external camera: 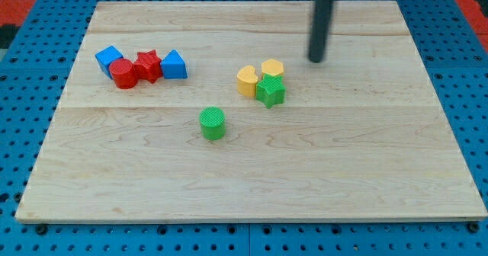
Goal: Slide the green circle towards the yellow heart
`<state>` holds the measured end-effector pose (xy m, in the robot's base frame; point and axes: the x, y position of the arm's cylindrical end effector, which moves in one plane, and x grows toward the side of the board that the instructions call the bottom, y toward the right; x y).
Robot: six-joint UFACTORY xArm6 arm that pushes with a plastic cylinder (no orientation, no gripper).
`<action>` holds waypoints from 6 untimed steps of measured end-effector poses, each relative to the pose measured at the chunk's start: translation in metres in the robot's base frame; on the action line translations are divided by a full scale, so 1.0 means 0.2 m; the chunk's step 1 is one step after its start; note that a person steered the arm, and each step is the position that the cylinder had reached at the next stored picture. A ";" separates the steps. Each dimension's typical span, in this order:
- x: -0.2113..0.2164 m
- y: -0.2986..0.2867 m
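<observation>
One rod tool's tip [316,60] is hovering unengaged beyond the yellow heart [247,81], needing repositioning behind the green circle [213,123].

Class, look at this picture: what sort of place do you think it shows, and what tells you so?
Probably a robotics lab bench. A pale wooden board lies on a blue perforated base, a dark rod ends in my tip above and right of small coloured blocks such as the green circle and yellow heart.
</observation>
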<state>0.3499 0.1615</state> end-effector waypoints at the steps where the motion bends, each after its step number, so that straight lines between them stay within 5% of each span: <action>1: 0.51 0.07; 2: 0.85 -0.28; 3: 0.97 -0.76; 6: 0.61 -1.00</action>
